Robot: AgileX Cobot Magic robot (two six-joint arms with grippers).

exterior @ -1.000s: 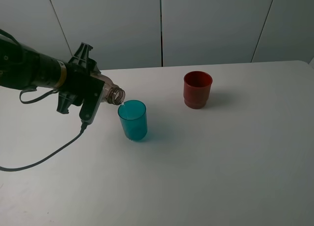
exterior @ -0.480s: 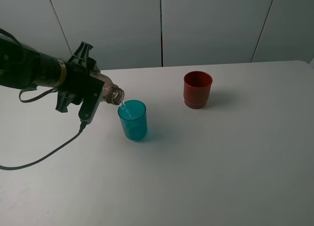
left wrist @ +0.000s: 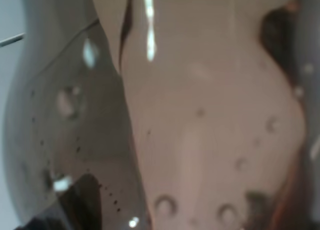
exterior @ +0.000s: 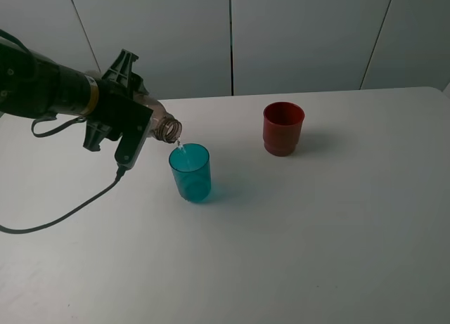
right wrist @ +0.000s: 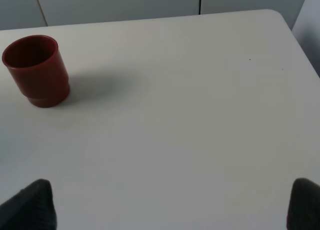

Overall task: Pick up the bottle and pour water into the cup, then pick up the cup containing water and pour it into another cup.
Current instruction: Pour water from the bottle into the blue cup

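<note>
In the exterior high view my left gripper (exterior: 132,129) is shut on the bottle (exterior: 166,128). The bottle lies tipped almost level, its open neck just above the rim of the teal cup (exterior: 190,172). A thin stream of water falls from the neck into that cup. The left wrist view is filled by the bottle's brownish wall (left wrist: 200,115) with droplets on it. The red cup (exterior: 283,128) stands upright to the right, also seen in the right wrist view as the red cup (right wrist: 36,70). My right gripper (right wrist: 167,205) is open over bare table, well away from the red cup.
A black cable (exterior: 63,215) trails from the left arm across the white table (exterior: 316,232). Grey wall panels (exterior: 295,36) run behind the table's far edge. The right arm does not show in the exterior high view.
The left arm has lifted slightly and tipped the bottle further. Its neck now sits a little higher over the teal cup, and water runs into it.
</note>
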